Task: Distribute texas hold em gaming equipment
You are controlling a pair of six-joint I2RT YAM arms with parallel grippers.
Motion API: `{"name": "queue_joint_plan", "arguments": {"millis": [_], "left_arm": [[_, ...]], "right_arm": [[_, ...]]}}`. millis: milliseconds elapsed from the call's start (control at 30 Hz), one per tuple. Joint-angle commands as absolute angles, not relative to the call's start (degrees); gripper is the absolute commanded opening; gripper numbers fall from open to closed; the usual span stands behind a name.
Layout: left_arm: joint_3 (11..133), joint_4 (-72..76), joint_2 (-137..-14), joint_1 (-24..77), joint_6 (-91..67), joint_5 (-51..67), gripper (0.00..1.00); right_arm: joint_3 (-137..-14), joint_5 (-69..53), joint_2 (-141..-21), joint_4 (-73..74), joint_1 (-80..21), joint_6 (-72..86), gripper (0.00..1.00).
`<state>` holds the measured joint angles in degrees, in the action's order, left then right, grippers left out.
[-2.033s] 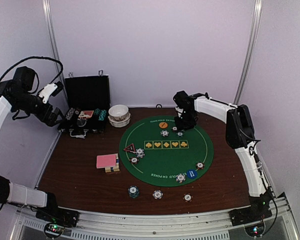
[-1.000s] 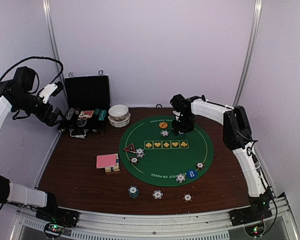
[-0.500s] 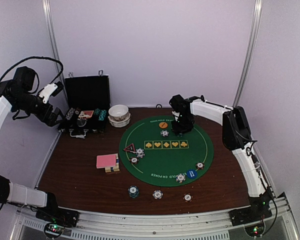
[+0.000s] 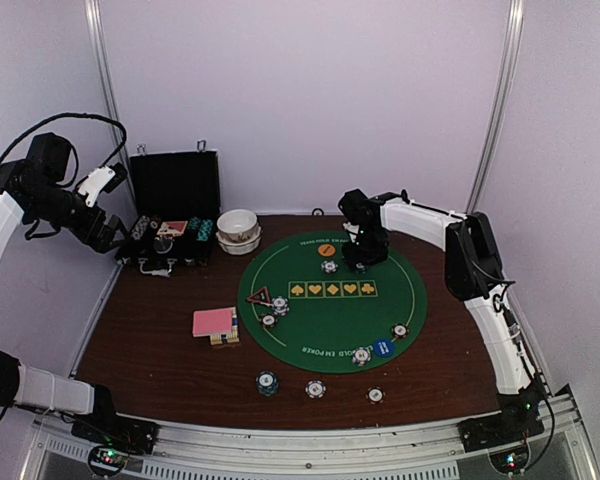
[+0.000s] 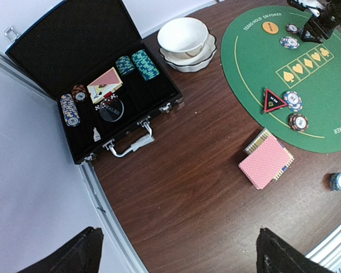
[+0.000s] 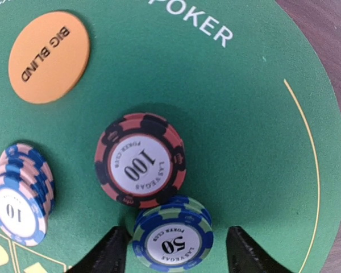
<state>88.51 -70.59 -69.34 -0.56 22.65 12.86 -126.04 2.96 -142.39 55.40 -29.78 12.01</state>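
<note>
Blue-and-green striped 50 chip [image 6: 171,244] between my right gripper's [image 6: 176,229] spread fingers.
Its near rim is just inside the frame; my left gripper [image 5: 179,231] hangs splayed wide, empty.

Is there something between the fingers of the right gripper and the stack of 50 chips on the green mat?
Nothing visible. The 50 stack lies between the open fingers of the right gripper, and neither side is blocked. The 100 stack sits just beyond it, close to its far edge, outside the fingers' path.
</note>
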Motion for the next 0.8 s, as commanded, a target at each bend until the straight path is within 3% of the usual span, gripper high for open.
{"name": "queue_joint_plan", "arguments": {"millis": [0,367,633,767], "left_arm": [[89.12,-69.11,-69.12,-0.97,23.47,12.89,0.97],[88.56,-69.26,-68.65,-0.97,23.81,12.83,0.98],[88.68,-69.17,-68.75,-0.97,23.73,12.96,0.97],[88.68,-69.21,-68.33,-0.97,23.97,12.57,0.97]], "right_arm": [[-121.44,3.83,-136.34,54.81,-31.98,12.04,0.66],[-109.65,3.44,-128.36,50.36,-37.34,16.52,0.63],[-114.17,0.2,-134.09,50.74,-39.02,18.81,0.43],[-118.67,0.46,-137.97,51.72,-38.79,18.72,0.39]]}}
